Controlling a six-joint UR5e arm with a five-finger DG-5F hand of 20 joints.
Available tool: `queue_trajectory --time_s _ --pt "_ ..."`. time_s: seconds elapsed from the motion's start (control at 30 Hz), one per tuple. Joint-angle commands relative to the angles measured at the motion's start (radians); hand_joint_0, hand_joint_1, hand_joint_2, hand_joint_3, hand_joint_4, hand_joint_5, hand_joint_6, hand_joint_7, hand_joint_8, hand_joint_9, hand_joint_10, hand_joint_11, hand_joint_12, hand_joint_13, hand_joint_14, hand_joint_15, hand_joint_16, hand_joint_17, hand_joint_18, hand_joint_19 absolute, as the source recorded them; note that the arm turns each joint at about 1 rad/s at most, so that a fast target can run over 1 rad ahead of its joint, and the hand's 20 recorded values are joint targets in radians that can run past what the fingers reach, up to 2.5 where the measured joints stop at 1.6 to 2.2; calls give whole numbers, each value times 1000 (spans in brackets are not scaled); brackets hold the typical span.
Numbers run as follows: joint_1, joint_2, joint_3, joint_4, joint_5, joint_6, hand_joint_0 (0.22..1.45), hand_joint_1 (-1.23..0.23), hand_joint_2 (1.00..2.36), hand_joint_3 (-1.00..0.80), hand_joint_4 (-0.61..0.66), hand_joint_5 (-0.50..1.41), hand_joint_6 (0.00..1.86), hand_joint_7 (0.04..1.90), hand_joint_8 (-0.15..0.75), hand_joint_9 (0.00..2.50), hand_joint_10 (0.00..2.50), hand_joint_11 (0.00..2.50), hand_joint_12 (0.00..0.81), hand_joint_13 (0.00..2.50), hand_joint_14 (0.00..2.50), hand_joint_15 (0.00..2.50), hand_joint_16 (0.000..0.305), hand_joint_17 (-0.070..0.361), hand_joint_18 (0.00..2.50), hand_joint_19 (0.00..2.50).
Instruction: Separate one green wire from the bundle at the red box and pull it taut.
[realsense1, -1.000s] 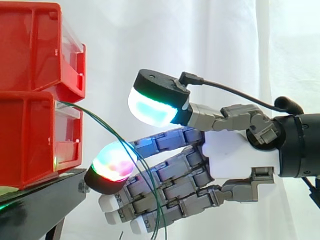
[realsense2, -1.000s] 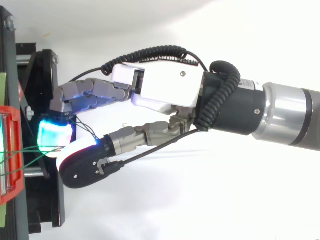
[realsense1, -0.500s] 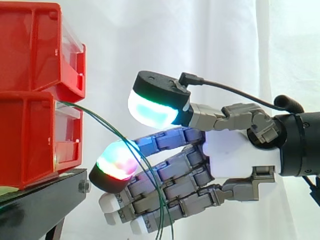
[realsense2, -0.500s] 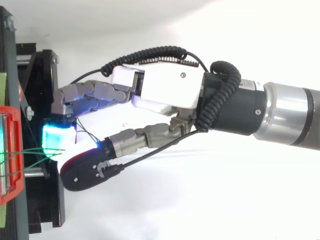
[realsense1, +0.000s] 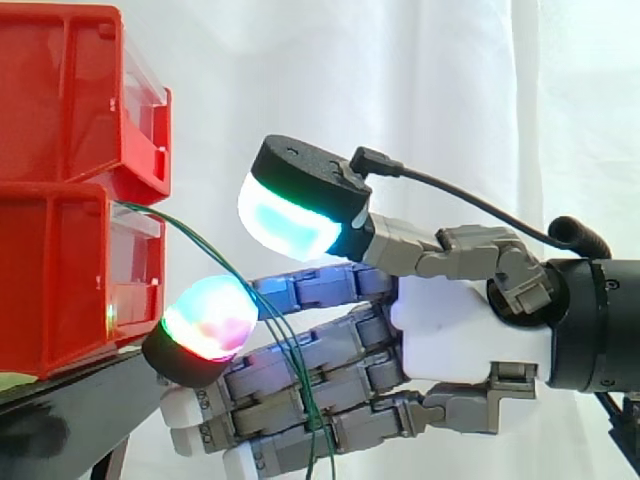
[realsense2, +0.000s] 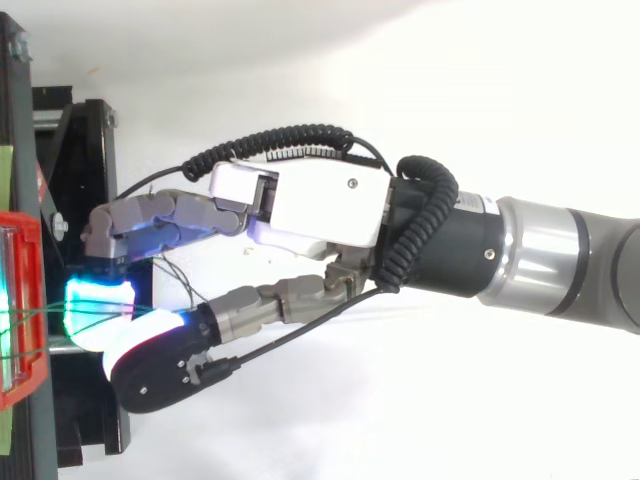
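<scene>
A few thin green wires (realsense1: 214, 255) leave the front of the lower red box (realsense1: 60, 275) and droop down to the right. They run through the gap under the thumb's cyan pad (realsense1: 290, 212) and across the near side of the stretched fingers, just right of the multicoloured fingertip (realsense1: 208, 322). My hand (realsense1: 462, 332) reaches in from the right, open, with the thumb raised well above the fingers. Nothing is pinched. In the top view the hand (realsense2: 320, 200) has its glowing tips close to the red box (realsense2: 20, 300), with the wires (realsense2: 30, 320) leading into them.
A second red box (realsense1: 70, 90) is stacked on the lower one. Both rest on a black stand (realsense1: 70, 405), whose edge lies just left of my fingertips. A white curtain hangs behind.
My hand has shifted left toward the red boxes, bringing the fingertips nearer the stand. The wires now cross farther back along the fingers. The thumb stays lifted.
</scene>
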Motion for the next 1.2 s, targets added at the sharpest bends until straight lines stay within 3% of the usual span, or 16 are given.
queue_trajectory --time_s 0.0,0.27,0.4,0.53,0.63,0.83,0.97,1.07,1.17 --pt "2 -5 1 19 0 4 529 -590 1007 -403 221 -114 502 1223 287 587 9 335 342 359 2 58 56 126 358 174" --pt "2 -5 1 17 -3 11 559 -616 1016 -292 165 -111 500 1382 283 595 12 360 333 364 3 67 55 124 363 169" --pt "2 -5 3 13 -3 14 564 -625 1018 -264 166 -131 563 1312 281 598 10 369 332 369 2 60 55 123 370 175" --pt "-1 -3 3 10 -5 20 570 -637 1018 -250 170 -161 691 1125 283 604 10 396 332 375 2 68 54 122 374 178" --pt "-4 -2 3 0 -20 32 584 -670 1019 -234 174 -195 783 1033 284 601 11 425 332 388 1 69 54 122 382 167" --pt "-8 2 12 -38 -40 49 621 -800 1009 -394 208 -219 848 971 280 583 11 461 335 399 2 59 53 120 415 150" --pt "-13 3 30 -75 -40 51 529 -674 1001 -483 202 -218 836 945 289 586 11 469 346 400 3 83 56 126 403 164" --pt "-24 3 59 -138 -42 52 513 -545 1001 -482 224 -209 814 915 294 589 11 476 350 396 1 89 57 128 390 171" --pt "-33 3 69 -164 -48 55 540 -522 1004 -453 213 -193 757 990 291 589 11 464 344 390 2 89 55 124 376 177"
